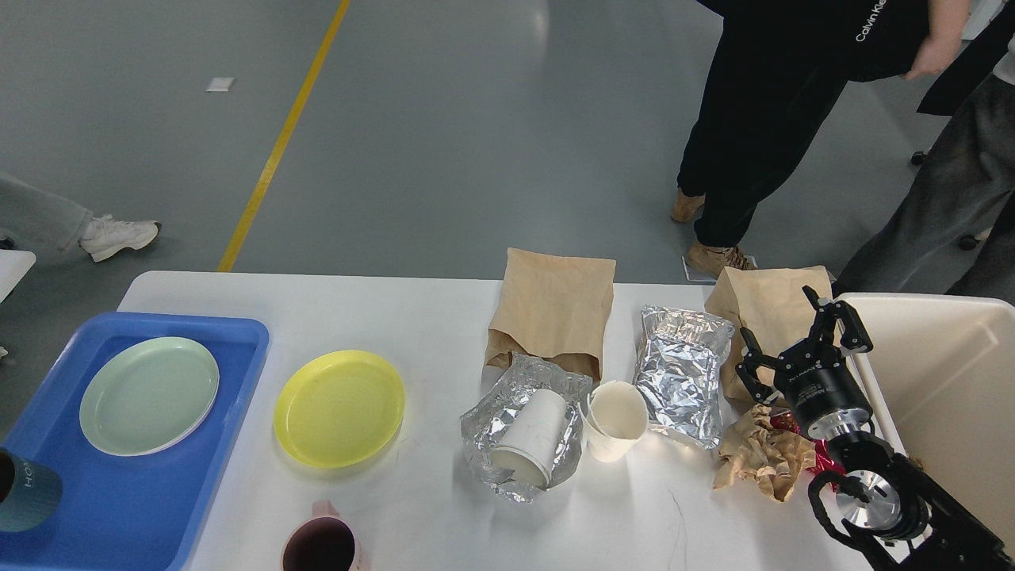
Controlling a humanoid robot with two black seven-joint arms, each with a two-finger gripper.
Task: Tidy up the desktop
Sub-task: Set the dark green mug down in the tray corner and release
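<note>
The white desktop (pixel 428 317) carries a yellow plate (pixel 339 408), a brown paper bag (pixel 553 309), and crumpled foil (pixel 496 428) holding a tipped paper cup (pixel 530 438). Beside it stand an upright paper cup (pixel 615 420), a foil pouch (pixel 680 373), a second brown bag (pixel 765 305) and crumpled brown paper (pixel 760 456). My right gripper (pixel 781 325) is open and empty, just above the second bag and the crumpled paper. My left gripper is out of view.
A blue tray (pixel 198 492) at the left holds a pale green plate (pixel 148 395) and a teal cup (pixel 24 501). A pink mug (pixel 319 546) sits at the front edge. A cream bin (pixel 951 396) stands at the right. People stand beyond the far edge.
</note>
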